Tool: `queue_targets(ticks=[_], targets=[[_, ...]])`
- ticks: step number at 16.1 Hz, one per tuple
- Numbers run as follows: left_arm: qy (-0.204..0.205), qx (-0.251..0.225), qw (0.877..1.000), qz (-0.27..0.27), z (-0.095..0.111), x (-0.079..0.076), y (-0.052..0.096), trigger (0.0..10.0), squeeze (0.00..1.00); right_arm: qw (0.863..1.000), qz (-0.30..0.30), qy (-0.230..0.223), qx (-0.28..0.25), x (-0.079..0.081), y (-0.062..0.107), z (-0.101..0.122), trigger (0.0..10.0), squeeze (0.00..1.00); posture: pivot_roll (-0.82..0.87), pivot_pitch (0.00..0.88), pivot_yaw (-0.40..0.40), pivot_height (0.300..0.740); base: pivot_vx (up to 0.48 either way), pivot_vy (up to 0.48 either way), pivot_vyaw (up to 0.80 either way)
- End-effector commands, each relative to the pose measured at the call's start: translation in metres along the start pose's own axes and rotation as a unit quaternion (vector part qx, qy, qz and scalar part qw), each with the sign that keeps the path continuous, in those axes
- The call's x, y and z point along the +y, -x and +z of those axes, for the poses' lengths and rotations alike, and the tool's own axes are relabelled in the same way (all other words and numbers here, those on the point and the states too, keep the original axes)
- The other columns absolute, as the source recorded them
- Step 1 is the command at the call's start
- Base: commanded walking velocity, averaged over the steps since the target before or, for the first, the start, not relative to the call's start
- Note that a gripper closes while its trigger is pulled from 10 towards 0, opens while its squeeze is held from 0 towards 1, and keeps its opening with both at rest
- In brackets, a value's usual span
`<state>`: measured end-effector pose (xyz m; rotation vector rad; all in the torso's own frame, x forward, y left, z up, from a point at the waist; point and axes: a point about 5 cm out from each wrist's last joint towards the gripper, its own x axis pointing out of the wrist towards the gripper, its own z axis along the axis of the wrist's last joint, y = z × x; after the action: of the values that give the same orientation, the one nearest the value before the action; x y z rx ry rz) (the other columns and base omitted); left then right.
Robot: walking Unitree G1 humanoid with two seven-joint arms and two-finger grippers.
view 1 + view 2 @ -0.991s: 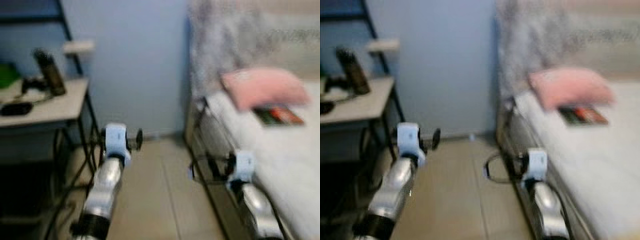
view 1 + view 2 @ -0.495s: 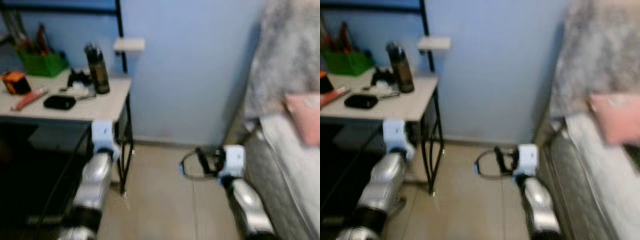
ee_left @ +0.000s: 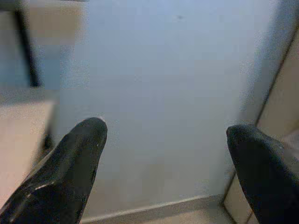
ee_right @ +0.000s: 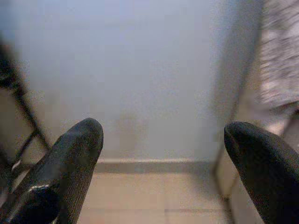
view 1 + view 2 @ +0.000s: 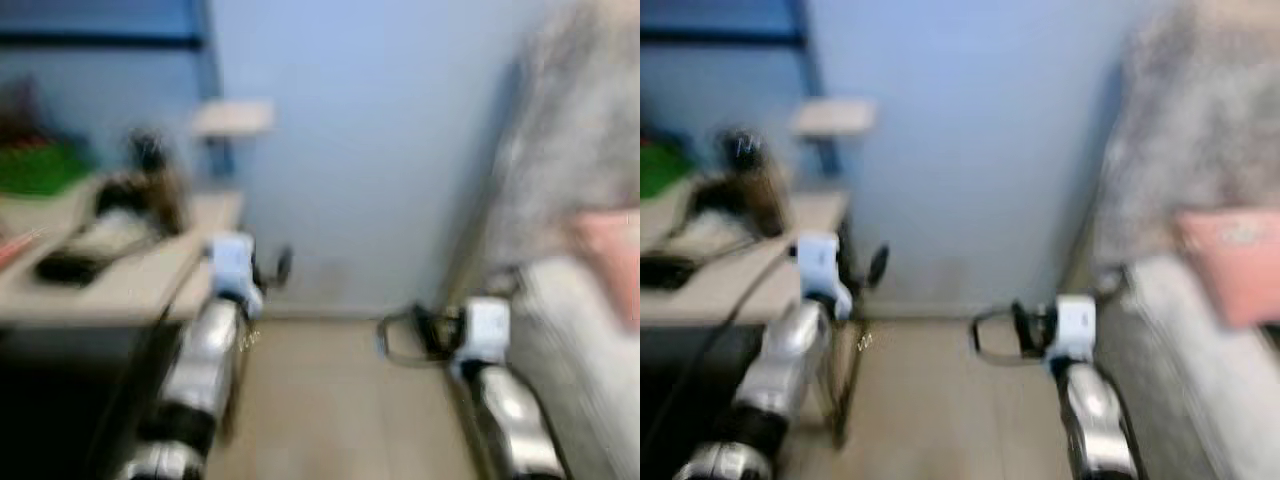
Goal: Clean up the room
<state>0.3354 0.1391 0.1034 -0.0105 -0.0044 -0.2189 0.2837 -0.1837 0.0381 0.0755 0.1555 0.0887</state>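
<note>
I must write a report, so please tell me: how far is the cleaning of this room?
Hard to judge from blurred views. Both tools, left and right, are open and hold nothing, facing the blue wall. A dark bottle and small items sit on the desk; a pink pillow lies on the bed.

Location type: bedroom in a home. Indicators: a bed (image 5: 1200,370) with a pale mattress occupies the right side, carrying a pink pillow (image 5: 1230,262), with a grey patterned fabric (image 5: 1200,130) hanging behind it. A counter (image 5: 120,285) on a black metal frame stands at left, holding a dark bottle (image 5: 752,180) and small blurred items. The far wall (image 5: 370,150) is light blue; the floor (image 5: 940,410) is beige tile.
</note>
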Motion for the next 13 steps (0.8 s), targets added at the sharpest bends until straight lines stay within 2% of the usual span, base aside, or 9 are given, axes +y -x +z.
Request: queue_targets(ticks=[1, 2, 3, 4, 5, 6, 10, 12, 13], targets=[[-0.008, 0.006, 1.000, 0.015, -0.003, 0.012, 0.004, 10.0, 0.00, 1.000, 0.010, -0.002, -0.006, 0.009, -0.004, 0.002, 10.0, 0.00, 0.19, 0.000, 0.002, 0.740, 0.480, 0.000, 0.00], [-0.005, 0.006, 0.999, 0.049, -0.008, 0.016, 0.016, 10.0, 0.00, 1.000, 0.009, -0.001, -0.010, 0.007, 0.003, 0.003, 10.0, 0.00, 0.19, 0.000, -0.003, 0.740, 0.480, 0.000, 0.00], [-0.011, 0.003, 0.999, 0.046, -0.010, 0.013, 0.034, 10.0, 0.00, 1.000, 0.011, 0.004, -0.013, 0.003, 0.019, 0.003, 10.0, 0.00, 0.19, 0.000, -0.014, 0.740, 0.480, 0.000, 0.00], [-0.019, 0.017, 0.998, 0.056, -0.015, 0.014, 0.059, 10.0, 0.00, 1.000, 0.014, 0.020, 0.000, -0.002, 0.048, -0.005, 10.0, 0.00, 0.19, 0.000, -0.020, 0.740, 0.480, 0.000, 0.00], [-0.056, 0.040, 0.997, 0.038, -0.020, 0.007, 0.077, 10.0, 0.00, 0.999, 0.009, 0.034, 0.029, -0.009, 0.069, -0.017, 10.0, 0.00, 0.19, 0.000, -0.021, 0.740, 0.480, 0.000, 0.00], [-0.056, 0.056, 0.996, 0.044, -0.022, 0.006, 0.074, 10.0, 0.00, 0.998, -0.005, 0.027, 0.048, -0.014, 0.073, -0.025, 10.0, 0.00, 0.20, 0.000, -0.020, 0.740, 0.000, 0.000, 0.00], [-0.045, 0.063, 0.996, 0.046, -0.012, 0.000, 0.067, 10.0, 0.00, 0.999, -0.019, 0.008, 0.038, -0.010, 0.046, -0.015, 10.0, 0.00, 0.21, 0.000, -0.005, 0.740, 0.000, 0.000, 0.00], [-0.046, 0.060, 0.996, 0.047, -0.010, 0.000, 0.063, 10.0, 0.00, 0.999, -0.008, 0.002, 0.037, -0.007, 0.042, -0.015, 10.0, 0.00, 0.22, 0.000, -0.006, 0.740, 0.000, 0.000, 0.63], [-0.067, 0.064, 0.994, 0.055, -0.009, 0.003, 0.059, 10.0, 0.00, 0.999, -0.004, 0.001, 0.036, -0.004, 0.039, -0.014, 10.0, 0.00, 0.22, 0.000, -0.008, 0.740, 0.000, 0.000, 0.53]])
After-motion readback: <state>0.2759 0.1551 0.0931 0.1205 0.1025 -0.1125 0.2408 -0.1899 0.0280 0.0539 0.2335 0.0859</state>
